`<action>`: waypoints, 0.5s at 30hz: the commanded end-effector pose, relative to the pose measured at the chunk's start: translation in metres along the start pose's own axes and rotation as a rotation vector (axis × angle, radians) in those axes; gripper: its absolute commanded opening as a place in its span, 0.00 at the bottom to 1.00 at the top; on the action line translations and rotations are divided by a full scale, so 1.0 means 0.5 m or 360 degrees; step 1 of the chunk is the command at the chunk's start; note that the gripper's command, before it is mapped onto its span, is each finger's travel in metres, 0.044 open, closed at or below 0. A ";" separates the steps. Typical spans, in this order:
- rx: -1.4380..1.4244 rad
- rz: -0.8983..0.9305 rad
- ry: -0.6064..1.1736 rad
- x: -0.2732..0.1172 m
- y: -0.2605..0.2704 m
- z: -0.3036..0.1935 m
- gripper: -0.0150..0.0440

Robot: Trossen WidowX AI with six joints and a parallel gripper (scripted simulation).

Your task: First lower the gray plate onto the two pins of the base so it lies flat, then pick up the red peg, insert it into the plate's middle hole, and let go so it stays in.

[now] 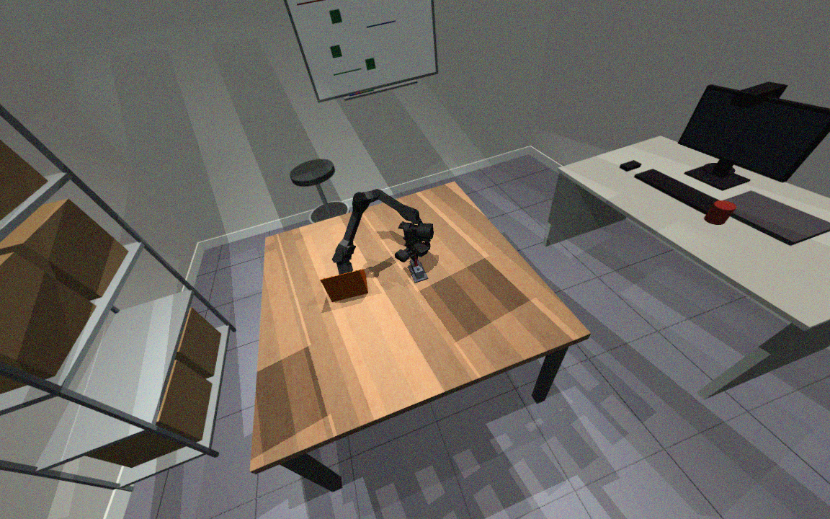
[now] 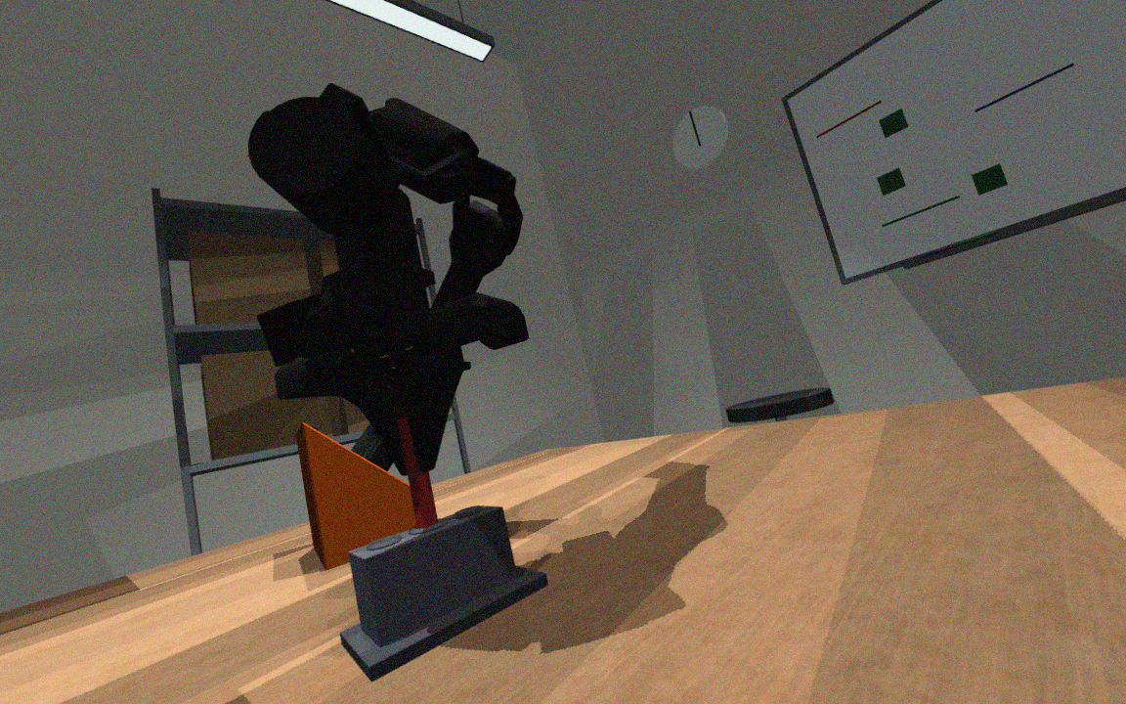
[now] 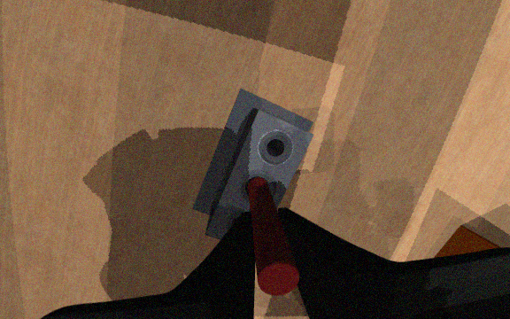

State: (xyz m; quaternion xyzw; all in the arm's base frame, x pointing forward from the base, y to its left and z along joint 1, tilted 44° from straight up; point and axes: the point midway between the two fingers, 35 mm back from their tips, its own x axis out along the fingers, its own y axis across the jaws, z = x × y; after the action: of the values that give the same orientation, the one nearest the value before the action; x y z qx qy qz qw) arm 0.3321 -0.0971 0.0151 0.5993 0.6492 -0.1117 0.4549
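The gray plate (image 2: 431, 578) (image 3: 299, 141) is a thick block with round holes in its top. It sits level on the flat gray base (image 2: 462, 614) (image 3: 242, 104); no gap shows between them. My gripper (image 2: 416, 446) (image 3: 265, 217) is above the plate and shut on the red peg (image 2: 420, 505) (image 3: 269, 235). The peg leans slightly, and its lower end is at the plate's middle hole. Most of its length stands above the plate. Whether the tip is inside the hole is hard to tell. The fingers hide the plate's near end in the wrist view.
An orange block (image 1: 345, 285) (image 2: 348, 507) stands on the wooden table (image 1: 398, 361) by the arm's base, beyond the plate in the exterior view. A shelf rack with boxes, a stool and a desk with a monitor stand off the table.
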 end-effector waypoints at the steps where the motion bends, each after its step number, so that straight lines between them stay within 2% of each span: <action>1: 0.0000 0.0000 0.0000 0.000 0.000 0.000 0.25; 6: 0.0000 0.0000 0.0000 0.000 0.000 0.000 0.25; 12: 0.0000 0.0000 0.0000 0.000 0.000 0.000 0.51; 15: 0.0000 0.0000 0.0000 0.000 0.000 0.000 0.51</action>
State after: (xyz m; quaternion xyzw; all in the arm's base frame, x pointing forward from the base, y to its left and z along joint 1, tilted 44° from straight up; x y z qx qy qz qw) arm 0.3322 -0.0971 0.0151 0.5994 0.6491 -0.1116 0.4549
